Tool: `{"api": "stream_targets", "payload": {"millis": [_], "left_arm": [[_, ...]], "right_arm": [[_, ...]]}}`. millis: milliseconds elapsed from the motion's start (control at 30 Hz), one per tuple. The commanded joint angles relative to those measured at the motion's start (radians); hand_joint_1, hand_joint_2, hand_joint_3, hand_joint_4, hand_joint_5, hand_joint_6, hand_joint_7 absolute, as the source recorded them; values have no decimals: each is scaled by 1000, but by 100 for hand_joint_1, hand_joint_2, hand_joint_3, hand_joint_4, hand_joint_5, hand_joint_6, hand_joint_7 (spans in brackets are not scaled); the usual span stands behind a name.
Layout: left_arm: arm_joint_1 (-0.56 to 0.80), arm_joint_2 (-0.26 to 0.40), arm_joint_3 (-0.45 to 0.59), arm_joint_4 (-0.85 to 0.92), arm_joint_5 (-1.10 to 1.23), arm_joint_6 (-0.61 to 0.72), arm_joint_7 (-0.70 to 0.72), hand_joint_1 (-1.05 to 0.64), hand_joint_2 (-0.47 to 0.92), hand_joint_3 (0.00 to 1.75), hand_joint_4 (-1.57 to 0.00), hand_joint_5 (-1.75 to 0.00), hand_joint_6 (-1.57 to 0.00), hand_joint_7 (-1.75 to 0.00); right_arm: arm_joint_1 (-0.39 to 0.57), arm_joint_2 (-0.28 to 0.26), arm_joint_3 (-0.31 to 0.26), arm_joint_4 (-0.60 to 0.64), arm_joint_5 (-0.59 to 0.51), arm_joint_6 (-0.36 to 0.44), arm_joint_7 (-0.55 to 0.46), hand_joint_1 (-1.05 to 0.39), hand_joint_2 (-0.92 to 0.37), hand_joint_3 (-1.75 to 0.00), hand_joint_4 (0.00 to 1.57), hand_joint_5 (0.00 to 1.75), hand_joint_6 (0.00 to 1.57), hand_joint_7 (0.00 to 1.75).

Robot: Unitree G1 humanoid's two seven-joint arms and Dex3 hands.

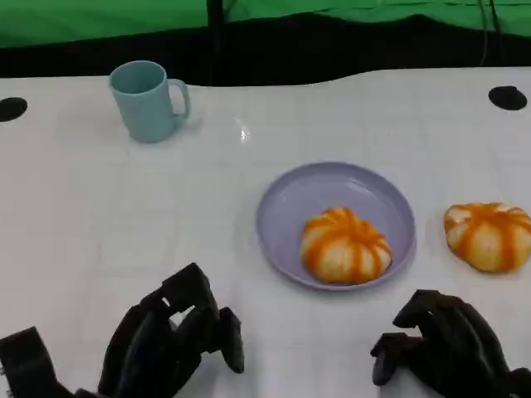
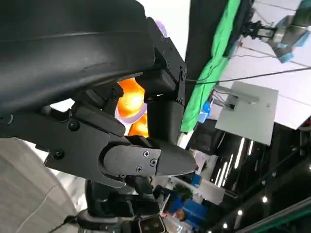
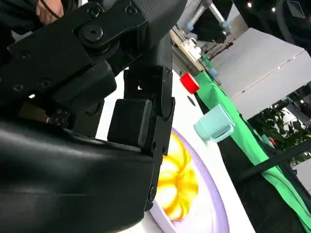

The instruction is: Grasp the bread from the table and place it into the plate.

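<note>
One bread (image 1: 345, 245) in plate (image 1: 286, 201); no labels; both hands' fingers curled, empty.

Right hand (image 3: 97, 111) across the near field with nothing between its fingers, orange-striped bread (image 3: 177, 182) in the lilac plate (image 3: 214, 208) at 5 o'clock, pale blue mug (image 3: 214, 125) at 3 o'clock, green cloth (image 3: 257, 155) beyond

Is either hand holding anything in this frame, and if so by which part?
Nothing is held. The left hand and right hand hover near the table's front edge with nothing in them.
</note>
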Motion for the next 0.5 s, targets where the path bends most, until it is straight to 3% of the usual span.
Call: {"api": "stream_targets", "payload": {"millis": [33,500], "left_arm": [[1,10,30,-19,-24,48,-27,-78,92,22,-90,-175,-68,-175],[-25,-1,65,17,-8,73,-46,-77,92,20,-89,-175,-66,-175]], "right_arm": [[15,-11,-6,-15,15,5,3,-102,-71,0,157,72,157,34],[-3,-9,-6,12,11,-12,3,-102,-71,0,157,72,157,35]]}}
